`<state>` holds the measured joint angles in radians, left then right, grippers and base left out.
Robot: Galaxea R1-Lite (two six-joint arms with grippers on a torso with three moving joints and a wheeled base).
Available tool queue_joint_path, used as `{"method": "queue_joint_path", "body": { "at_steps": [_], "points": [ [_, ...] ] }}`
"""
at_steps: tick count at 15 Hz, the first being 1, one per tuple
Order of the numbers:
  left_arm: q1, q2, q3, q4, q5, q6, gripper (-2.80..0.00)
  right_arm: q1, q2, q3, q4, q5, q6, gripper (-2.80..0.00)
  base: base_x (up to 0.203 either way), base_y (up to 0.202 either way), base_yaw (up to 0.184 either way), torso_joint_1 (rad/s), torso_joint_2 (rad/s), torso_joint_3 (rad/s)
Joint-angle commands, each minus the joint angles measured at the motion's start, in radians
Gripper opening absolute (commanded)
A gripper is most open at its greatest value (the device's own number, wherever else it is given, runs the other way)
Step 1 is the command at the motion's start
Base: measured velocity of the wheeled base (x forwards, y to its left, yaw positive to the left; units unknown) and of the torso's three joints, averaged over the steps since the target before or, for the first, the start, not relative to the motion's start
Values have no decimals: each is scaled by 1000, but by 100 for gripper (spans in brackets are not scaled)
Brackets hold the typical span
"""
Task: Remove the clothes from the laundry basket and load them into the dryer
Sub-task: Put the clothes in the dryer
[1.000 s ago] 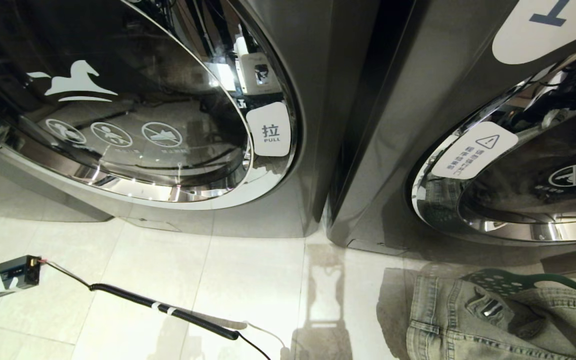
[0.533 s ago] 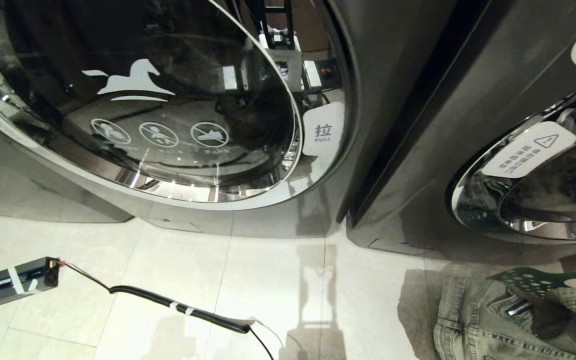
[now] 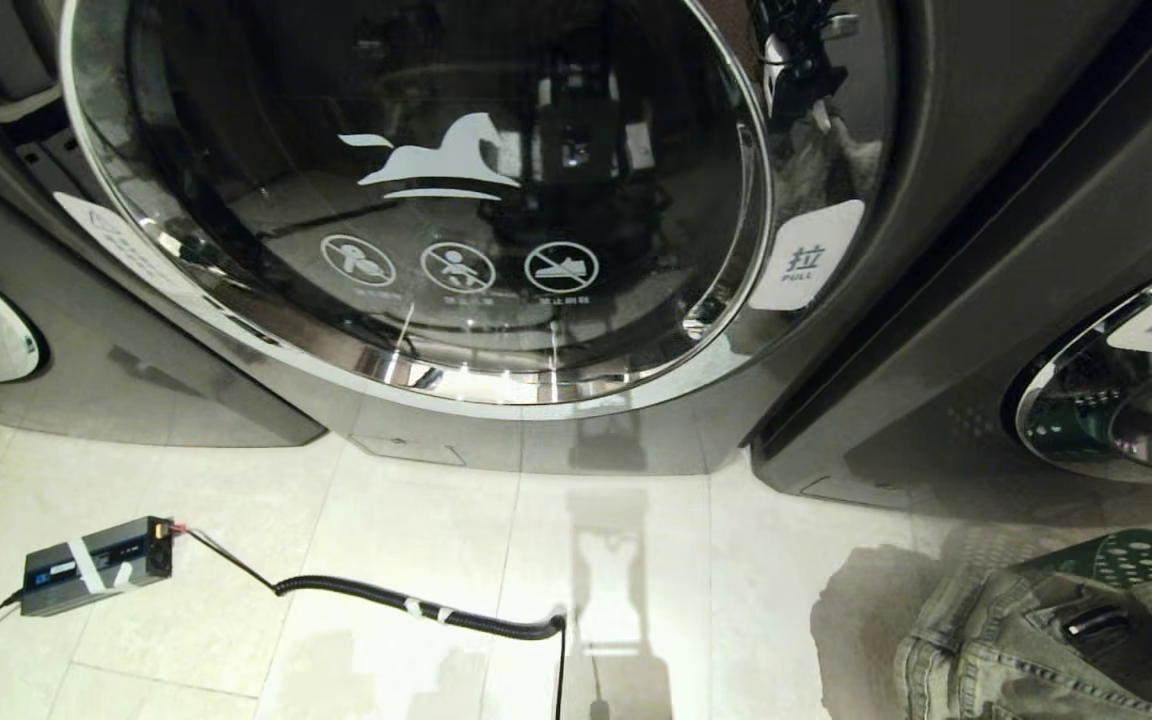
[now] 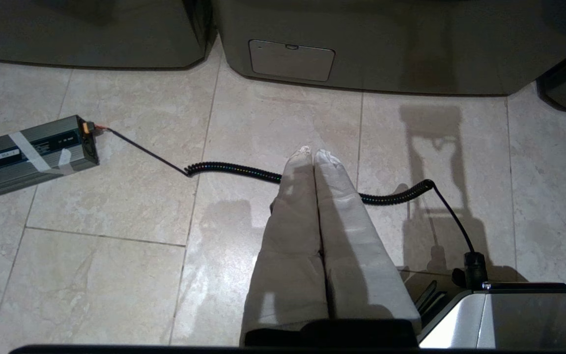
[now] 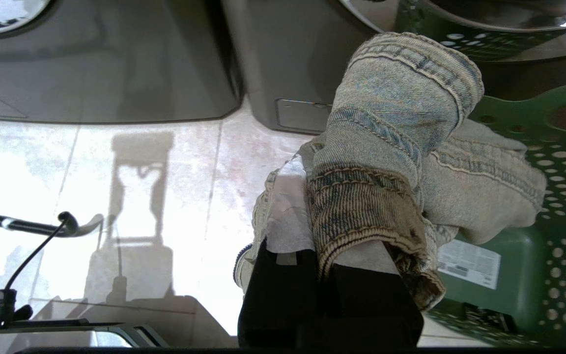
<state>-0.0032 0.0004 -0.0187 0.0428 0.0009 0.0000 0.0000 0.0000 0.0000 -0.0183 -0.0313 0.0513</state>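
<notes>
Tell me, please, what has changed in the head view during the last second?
The whole scene slid rightward, so the camera turned left; nothing itself moved. The left machine's door is now nearly centred, still closed. The jeans and green basket sit nearer the right edge.

"拉 PULL" on a white sticker (image 3: 804, 257) by the round dryer door (image 3: 416, 200), to the right of three crossed-out signs (image 3: 457, 267).
</notes>
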Motion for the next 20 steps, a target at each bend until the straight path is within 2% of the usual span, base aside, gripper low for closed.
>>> {"method": "queue_joint_path", "body": {
  "at_steps": [1,11,17,20],
  "points": [
    [0,0,0,0,1,0,-280,0,2,6,0,1,-1,-280,0,197,0,2,2,2],
    [0,0,2,-1,1,2,-280,0,2,7,0,-4,4,-280,0,180,-2,2,2,2],
    [0,0,0,-1,1,-2,-280,0,2,6,0,-4,0,-280,0,0,0,-1,0,8],
    [0,0,0,-1,1,-2,-280,0,2,7,0,-4,-1,-280,0,0,0,4,4,162]
  ]
}}
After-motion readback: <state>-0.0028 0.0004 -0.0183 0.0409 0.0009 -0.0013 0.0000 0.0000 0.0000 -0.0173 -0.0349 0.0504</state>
